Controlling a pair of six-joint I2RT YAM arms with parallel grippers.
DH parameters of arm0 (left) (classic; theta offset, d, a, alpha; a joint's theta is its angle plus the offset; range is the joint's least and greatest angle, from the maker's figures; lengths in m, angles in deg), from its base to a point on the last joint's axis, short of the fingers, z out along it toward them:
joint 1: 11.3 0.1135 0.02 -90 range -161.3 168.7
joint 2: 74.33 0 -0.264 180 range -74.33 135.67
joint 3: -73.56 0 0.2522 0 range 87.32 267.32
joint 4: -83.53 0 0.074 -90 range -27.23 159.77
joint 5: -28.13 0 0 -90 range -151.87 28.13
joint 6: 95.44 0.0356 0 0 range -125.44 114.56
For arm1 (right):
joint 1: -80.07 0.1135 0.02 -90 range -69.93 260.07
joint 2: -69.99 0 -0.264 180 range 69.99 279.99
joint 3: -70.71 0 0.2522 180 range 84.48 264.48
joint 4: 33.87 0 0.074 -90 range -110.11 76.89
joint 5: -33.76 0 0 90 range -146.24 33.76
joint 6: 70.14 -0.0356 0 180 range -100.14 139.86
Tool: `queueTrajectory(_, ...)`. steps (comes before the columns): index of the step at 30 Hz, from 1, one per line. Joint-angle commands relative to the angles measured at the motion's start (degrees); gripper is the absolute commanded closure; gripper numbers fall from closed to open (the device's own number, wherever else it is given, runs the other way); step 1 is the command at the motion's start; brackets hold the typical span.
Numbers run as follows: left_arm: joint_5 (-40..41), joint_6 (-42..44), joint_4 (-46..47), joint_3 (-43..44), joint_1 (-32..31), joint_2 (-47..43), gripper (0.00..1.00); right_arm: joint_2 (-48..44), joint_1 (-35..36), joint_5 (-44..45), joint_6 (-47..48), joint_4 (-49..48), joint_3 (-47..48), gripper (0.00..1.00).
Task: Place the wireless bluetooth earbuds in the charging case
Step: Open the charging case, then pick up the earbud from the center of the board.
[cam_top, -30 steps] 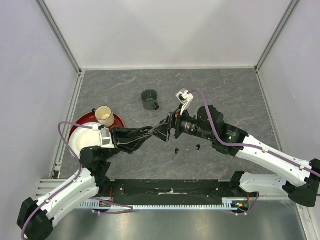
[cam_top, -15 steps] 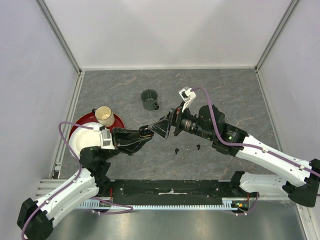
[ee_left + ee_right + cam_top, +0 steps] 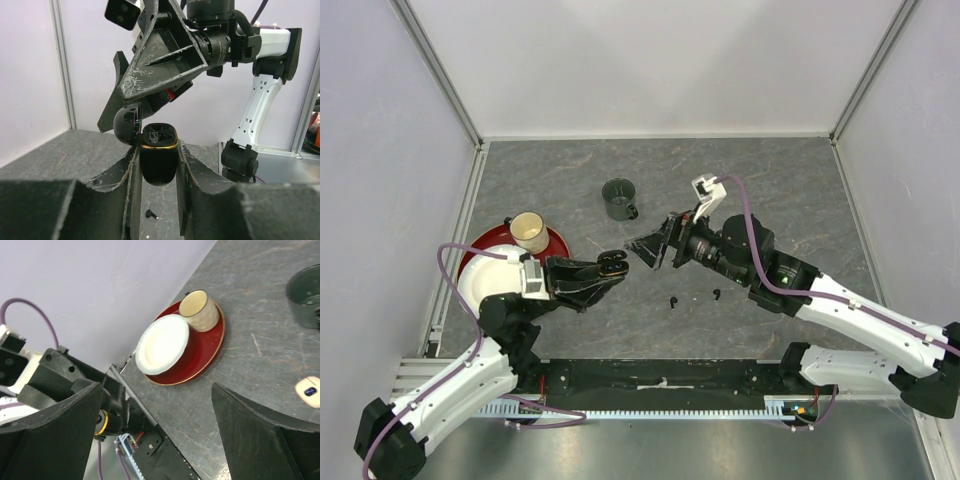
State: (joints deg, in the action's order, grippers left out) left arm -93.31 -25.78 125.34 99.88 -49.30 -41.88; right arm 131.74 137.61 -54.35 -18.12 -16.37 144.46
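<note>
Your left gripper (image 3: 609,266) clamps the open charging case (image 3: 158,161) – right gripper (image 3: 651,250) gapes wide, empty – black earbuds (image 3: 672,301) lie on the table (image 3: 790,190), insertion apparently not begun

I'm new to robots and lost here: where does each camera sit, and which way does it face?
Top: above and behind, looking down on the table; both arms show.
Left wrist: looks along its fingers at the charging case they grip; right gripper beyond.
Right wrist: looks between its fingers toward the red plate.
Shared: top also shows case and plate.
</note>
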Motion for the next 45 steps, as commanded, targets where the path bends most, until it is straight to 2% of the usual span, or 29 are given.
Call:
queueTrajectory(1,0.77,1.35,0.59,-0.16,-0.06,-1.16,0.98,-4.97,-0.06,9.96,-1.40,-1.64,-2.06,0.02)
queueTrajectory(7,1.29,1.97,-1.25,-0.34,-0.15,-2.47,0.98,-8.93,-0.15,18.83,-0.26,1.87,-2.16,0.02)
queueTrajectory(10,1.47,1.88,-1.25,-0.51,-0.15,-2.74,0.98,-8.32,-0.76,22.96,2.20,7.84,-0.06,0.02)
queueTrajectory(14,1.38,1.79,-1.34,-0.43,-0.15,-2.91,0.98,-6.22,-4.18,29.64,1.42,20.99,2.59,0.02)
queueTrajectory(19,1.65,1.71,-1.52,-0.34,-0.15,-3.35,0.98,-4.81,-10.41,31.07,-1.48,29.81,-0.65,0.07)
queueTrajectory(22,1.73,1.53,-1.61,-0.52,-0.15,-3.79,0.98,-2.70,-13.32,27.30,-1.83,33.07,-4.17,0.10)
queueTrajectory(23,1.82,1.44,-1.87,-0.52,-0.15,-4.06,0.98,-1.39,-13.94,26.25,-2.01,33.95,-5.05,0.15)
queueTrajectory(25,1.91,1.53,-2.22,-0.60,-0.15,-4.32,0.98,0.20,-15.08,22.90,-2.10,33.87,-8.12,0.19)
queueTrajectory(26,2.00,1.53,-2.40,-0.60,-0.15,-4.41,0.98,2.12,-15.44,22.20,-2.36,33.87,-9.00,0.24)
queueTrajectory(28,2.17,1.53,-2.40,-0.78,-0.15,-4.76,0.98,4.33,-16.14,19.75,-2.54,33.78,-10.85,0.27)
queueTrajectory(35,2.52,1.70,-3.45,-0.78,-0.06,-5.46,0.98,9.78,-16.67,20.35,-3.86,29.04,-14.10,0.39)
queueTrajectory(45,2.52,2.06,-4.42,-0.52,-0.15,-6.25,0.98,14.97,-18.25,17.27,-5.79,24.47,-17.88,0.46)
